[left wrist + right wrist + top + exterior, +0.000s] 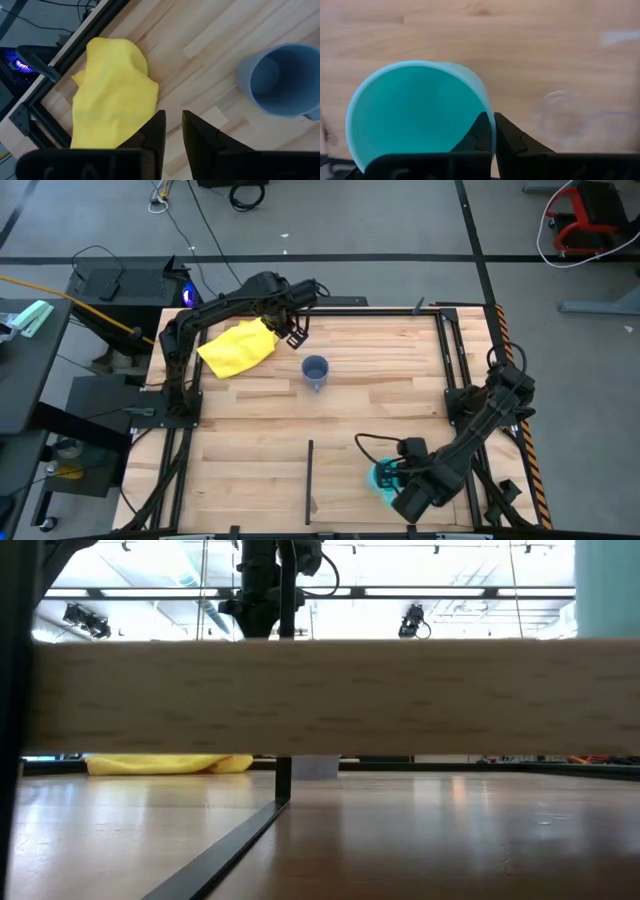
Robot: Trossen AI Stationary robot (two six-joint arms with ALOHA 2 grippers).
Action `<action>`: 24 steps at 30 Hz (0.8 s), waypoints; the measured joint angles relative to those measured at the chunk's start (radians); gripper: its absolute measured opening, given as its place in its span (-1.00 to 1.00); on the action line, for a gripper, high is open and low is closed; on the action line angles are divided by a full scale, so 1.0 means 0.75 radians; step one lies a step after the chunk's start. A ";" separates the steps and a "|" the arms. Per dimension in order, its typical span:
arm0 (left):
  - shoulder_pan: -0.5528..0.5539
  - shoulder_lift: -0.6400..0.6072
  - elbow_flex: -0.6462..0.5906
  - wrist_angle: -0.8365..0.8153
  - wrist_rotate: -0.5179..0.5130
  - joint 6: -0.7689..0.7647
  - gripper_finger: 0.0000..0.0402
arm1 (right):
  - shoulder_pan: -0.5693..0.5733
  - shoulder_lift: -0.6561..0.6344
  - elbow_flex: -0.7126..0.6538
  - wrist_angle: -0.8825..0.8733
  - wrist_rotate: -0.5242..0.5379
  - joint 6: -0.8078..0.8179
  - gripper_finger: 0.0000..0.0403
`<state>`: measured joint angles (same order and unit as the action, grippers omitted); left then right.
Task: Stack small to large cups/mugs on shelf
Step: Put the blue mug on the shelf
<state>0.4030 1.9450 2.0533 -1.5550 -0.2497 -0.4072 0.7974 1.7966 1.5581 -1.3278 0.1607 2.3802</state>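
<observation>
Right gripper (492, 131) pinches cyan mug (415, 115) by rim wall, one finger inside, near front edge of shelf (330, 490). Clear cup (565, 117) just beside. Grey-blue mug (315, 370) mid-table. Left gripper (172, 135) nearly closed, empty, by yellow cloth (110, 95). Mug likely rigid, glazed, slippery: rim grip suits.

A: What lies on the wood besides the cups?

B: A crumpled bright yellow cloth (238, 347) at the far left part of the light-wood table (380, 395), close to the black frame edge. From table height the yellow cloth (170, 764) shows as a low flat strip.

A: And off the table?

B: A grey floor with black cables (215, 225), a red metal stand (588, 218) in the far right corner, and a dark box with a blue-violet light (187, 293) past the table's far left corner.
</observation>
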 joint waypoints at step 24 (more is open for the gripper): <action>0.000 -0.001 0.000 0.074 0.027 -0.072 -0.67 | 0.031 0.168 0.181 -0.100 -0.053 0.002 -0.97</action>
<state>0.4030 1.9446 2.0533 -1.4994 -0.2291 -0.4610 0.8207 1.9224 1.6939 -1.4029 0.1211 2.3817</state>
